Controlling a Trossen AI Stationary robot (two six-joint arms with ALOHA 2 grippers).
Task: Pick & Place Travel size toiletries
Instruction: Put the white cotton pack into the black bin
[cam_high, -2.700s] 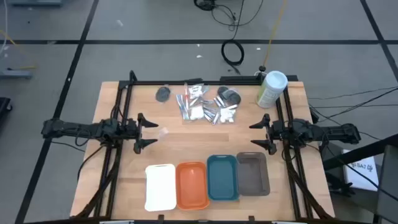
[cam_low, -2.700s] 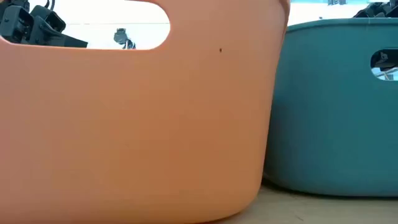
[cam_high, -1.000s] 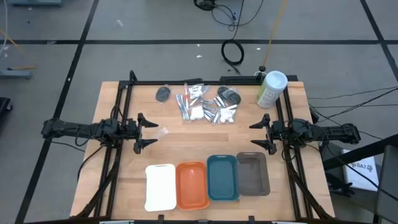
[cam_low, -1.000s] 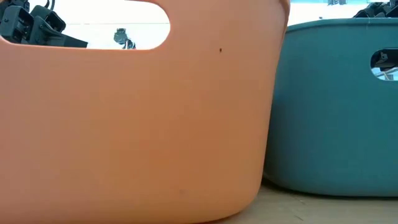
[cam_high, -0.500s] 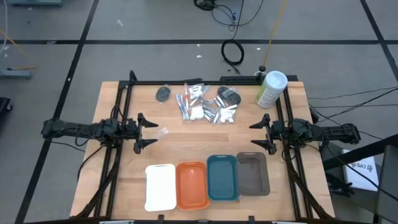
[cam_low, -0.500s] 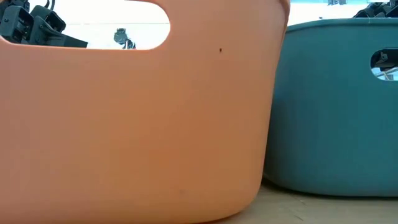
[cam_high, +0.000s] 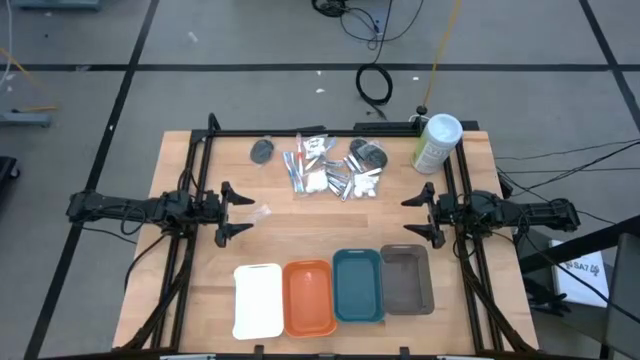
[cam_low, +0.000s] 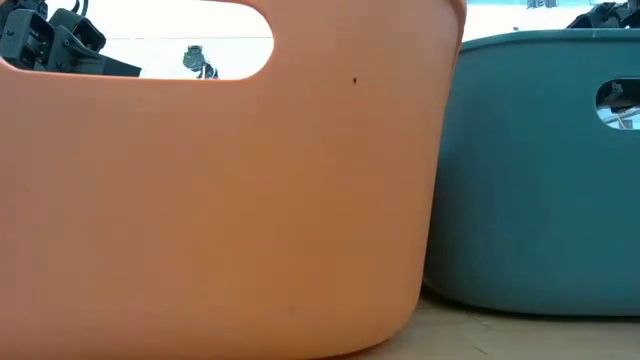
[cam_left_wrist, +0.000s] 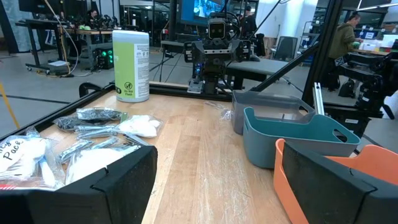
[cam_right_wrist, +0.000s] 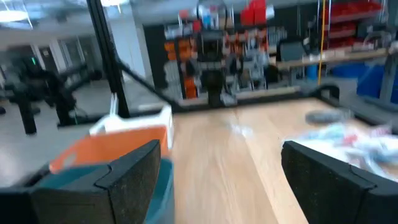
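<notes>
The travel size toiletries (cam_high: 330, 167) lie in a loose heap at the table's far middle: clear-wrapped sticks, silvery pieces, white pads and dark round bundles (cam_high: 366, 154); one dark bundle (cam_high: 262, 150) lies apart to the left, and a small clear piece (cam_high: 262, 211) sits near the left arm. In the left wrist view the heap (cam_left_wrist: 87, 143) shows on the wood. My left gripper (cam_high: 232, 213) stands open at the table's left side, my right gripper (cam_high: 418, 216) open at the right side, both pointing level toward the middle and touching nothing.
Four trays stand in a row at the near edge: white (cam_high: 258, 300), orange (cam_high: 309, 296), teal (cam_high: 357, 286), grey (cam_high: 406, 280). A pale-green canister (cam_high: 436, 143) stands at the far right corner. A black frame (cam_high: 330, 131) borders the table's far edge and sides. Bare wood lies between the grippers.
</notes>
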